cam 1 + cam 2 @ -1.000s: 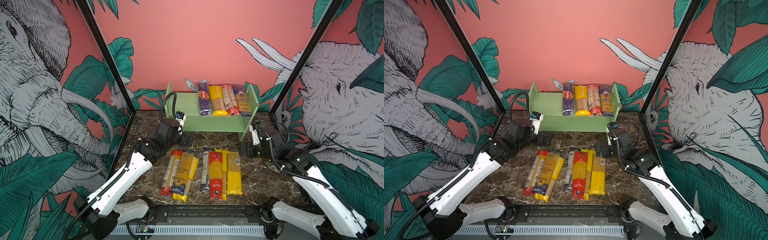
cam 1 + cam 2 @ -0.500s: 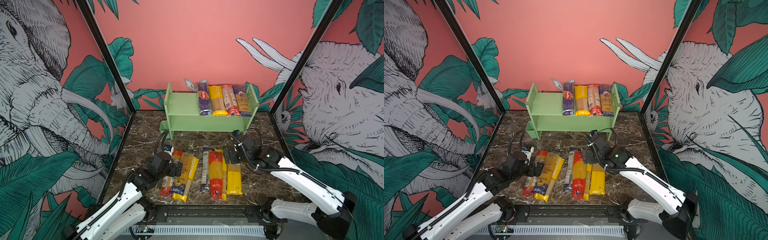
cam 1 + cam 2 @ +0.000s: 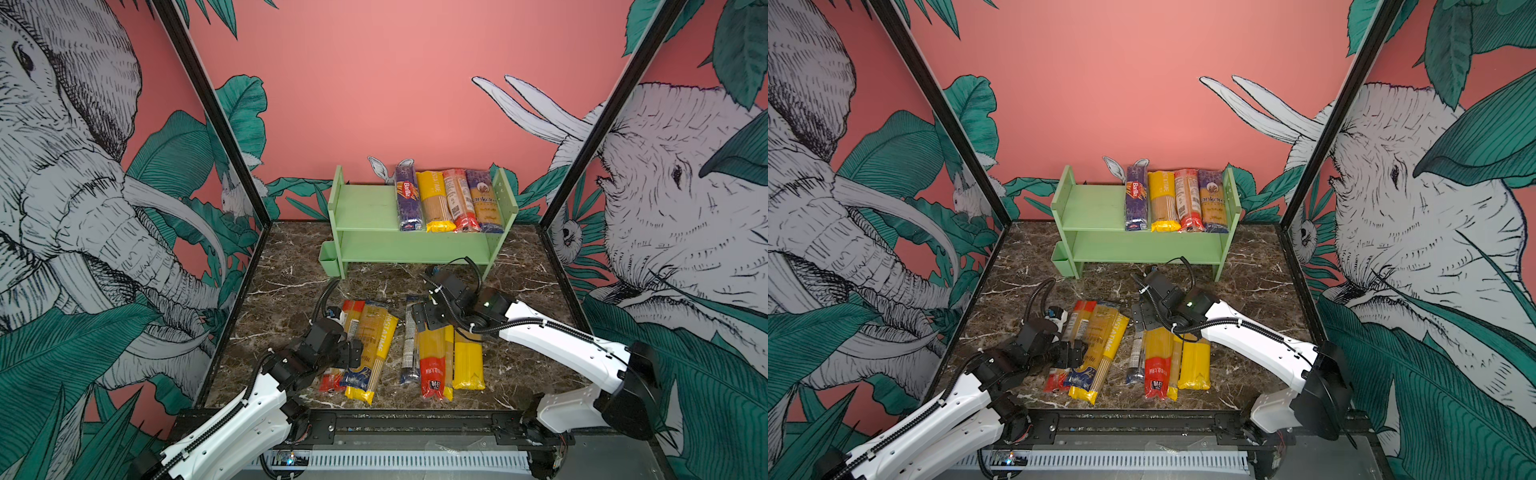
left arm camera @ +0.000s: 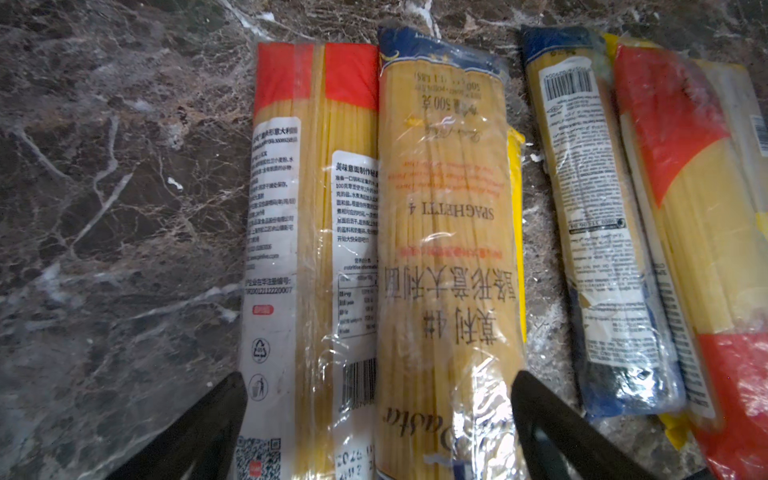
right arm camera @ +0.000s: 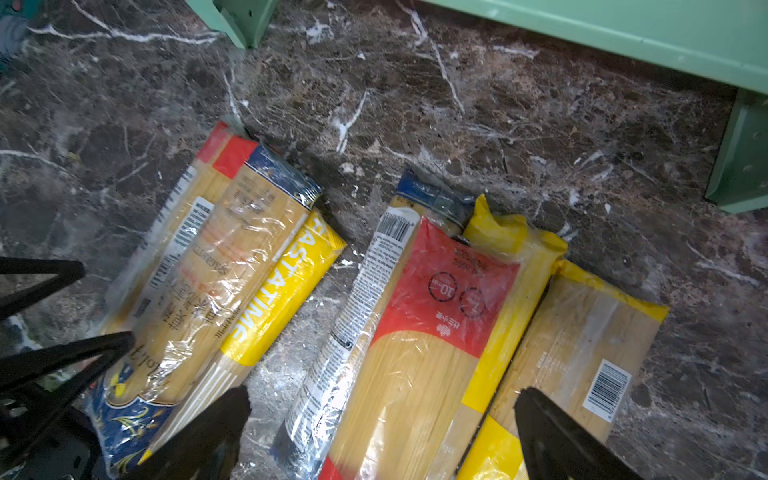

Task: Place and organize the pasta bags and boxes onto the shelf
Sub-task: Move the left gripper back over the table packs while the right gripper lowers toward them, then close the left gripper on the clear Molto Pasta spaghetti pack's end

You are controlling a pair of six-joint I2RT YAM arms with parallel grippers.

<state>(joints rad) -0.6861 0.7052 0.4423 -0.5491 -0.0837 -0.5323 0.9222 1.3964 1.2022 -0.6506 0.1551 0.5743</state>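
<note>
We see the left hand [image 4: 378,380] spread wide, holding nothing, low over the tabletop [image 4: 104,208]. The red-ended pack [image 4: 291,187] and the blue-ended spaghetti pack [image 4: 449,187] lie side by side between its fingers. Right hand [image 5: 382,395] also spread wide and holding nothing, above the red-and-yellow pack [image 5: 419,332], with the yellow pack [image 5: 582,340] by one finger. Shelf [image 3: 365,208] stands well ahead of both hands, with four packs [image 3: 449,199] side by side on its top tier.
</note>
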